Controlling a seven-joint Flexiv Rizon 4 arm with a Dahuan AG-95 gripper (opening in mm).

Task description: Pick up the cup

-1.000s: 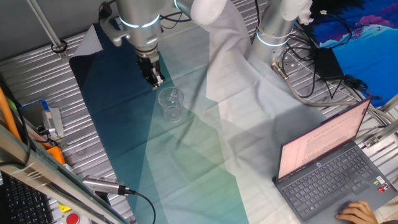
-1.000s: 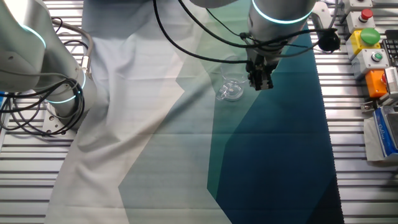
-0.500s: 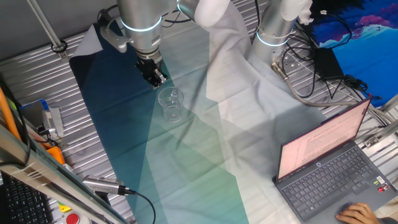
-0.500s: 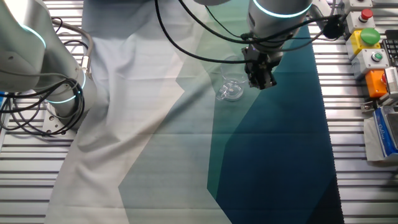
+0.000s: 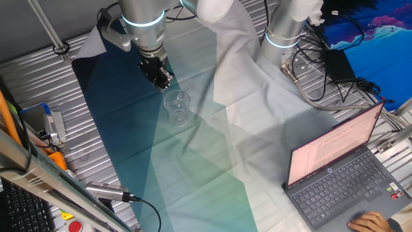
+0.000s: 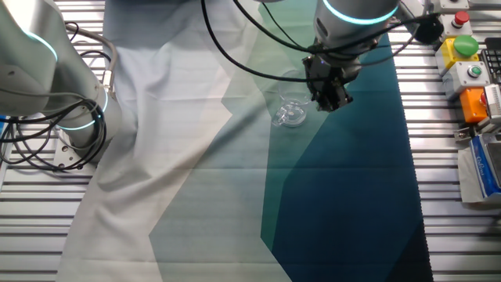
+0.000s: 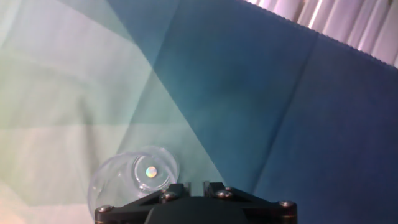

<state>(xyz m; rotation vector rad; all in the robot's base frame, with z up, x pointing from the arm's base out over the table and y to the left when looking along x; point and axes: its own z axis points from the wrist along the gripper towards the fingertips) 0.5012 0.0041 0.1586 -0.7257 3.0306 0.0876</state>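
The cup (image 5: 177, 108) is small, clear and stands upright on the teal-and-white cloth (image 5: 193, 167). It also shows in the other fixed view (image 6: 291, 110) and at the lower left of the hand view (image 7: 138, 178), seen from above. My gripper (image 5: 164, 82) hangs above the cloth just beside the cup, on the dark blue side (image 6: 333, 102). Its fingers sit close together with only a narrow slit between them (image 7: 194, 185), and it holds nothing. The cup is apart from the fingers.
A second robot arm base (image 5: 283, 32) stands at the back. An open laptop (image 5: 335, 167) with a hand on it sits at one corner. A button box (image 6: 466, 59) and tools (image 5: 51, 129) lie off the cloth edges on the ribbed metal table.
The gripper has turned about its wrist axis and shifted slightly, staying next to the cup. The cup has not moved.
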